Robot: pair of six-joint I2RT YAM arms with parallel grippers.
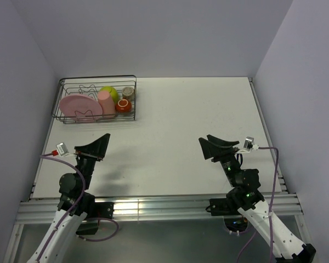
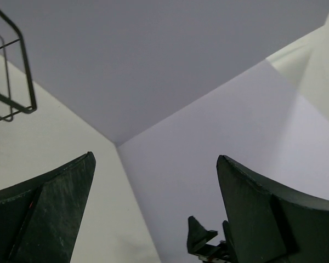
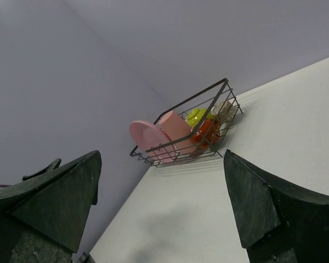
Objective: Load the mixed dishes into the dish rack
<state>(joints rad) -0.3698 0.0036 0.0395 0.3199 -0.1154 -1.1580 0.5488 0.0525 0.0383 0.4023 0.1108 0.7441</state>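
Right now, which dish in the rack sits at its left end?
The large flat pink plate, at the left end of the dish rack; the salmon-pink cup, lime-green bowl, orange-red mug and beige-grey cup all sit to its right.

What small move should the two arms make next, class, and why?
Probably just lower both arms to rest. The plate, pink cup, green bowl, orange mug and beige cup all sit in the rack, the table shows no other dish, and the left tool and right tool are open and empty.
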